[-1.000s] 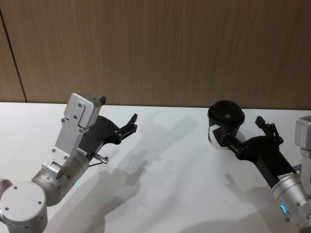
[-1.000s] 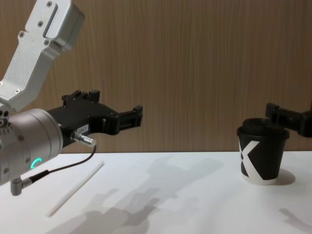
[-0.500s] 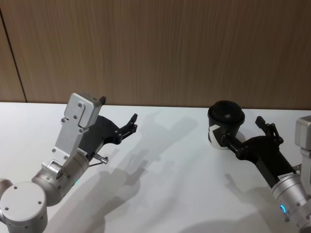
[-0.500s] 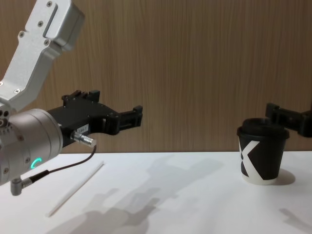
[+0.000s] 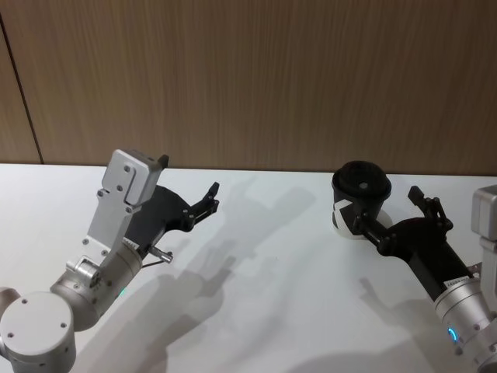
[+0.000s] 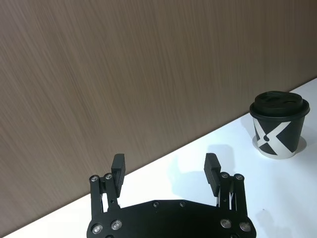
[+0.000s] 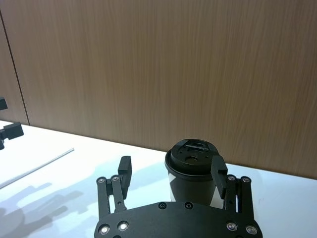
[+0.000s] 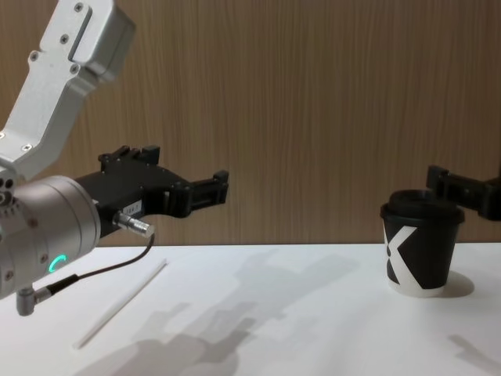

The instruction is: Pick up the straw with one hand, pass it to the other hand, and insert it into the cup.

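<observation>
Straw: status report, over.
Left gripper open, raised above table. Right gripper open near cup. Straw flat on table, untouched. Nothing blocking it.

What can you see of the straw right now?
The straw is a long, thin, straight white tube, plastic or paper by its look. It lies flat on the white table on the robot's left side, slanting away from the robot. Nothing grips it: the left hand hangs open in the air above it, apart from it. It lies far from the cup, not yet picked up.
</observation>
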You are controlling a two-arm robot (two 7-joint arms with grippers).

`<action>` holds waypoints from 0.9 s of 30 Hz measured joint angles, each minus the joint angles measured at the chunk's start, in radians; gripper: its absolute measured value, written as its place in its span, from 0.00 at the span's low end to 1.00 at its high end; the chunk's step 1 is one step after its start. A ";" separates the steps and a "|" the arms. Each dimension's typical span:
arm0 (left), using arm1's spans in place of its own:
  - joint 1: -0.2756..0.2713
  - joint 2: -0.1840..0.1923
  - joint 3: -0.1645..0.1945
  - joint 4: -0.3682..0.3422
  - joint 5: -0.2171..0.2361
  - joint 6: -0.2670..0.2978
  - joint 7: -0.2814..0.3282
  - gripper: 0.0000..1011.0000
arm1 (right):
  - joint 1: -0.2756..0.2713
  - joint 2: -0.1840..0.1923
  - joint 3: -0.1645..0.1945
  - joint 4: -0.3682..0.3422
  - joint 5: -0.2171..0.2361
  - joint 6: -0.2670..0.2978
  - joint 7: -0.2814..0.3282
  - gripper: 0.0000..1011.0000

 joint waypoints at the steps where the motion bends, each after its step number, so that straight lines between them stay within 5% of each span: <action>1: 0.002 -0.001 -0.002 -0.001 -0.001 0.000 0.000 0.99 | 0.000 0.000 0.000 0.000 0.000 0.000 0.000 0.99; 27: 0.150 0.022 -0.072 -0.118 -0.040 0.041 0.037 0.99 | 0.000 0.000 0.000 0.000 0.000 0.000 0.000 0.99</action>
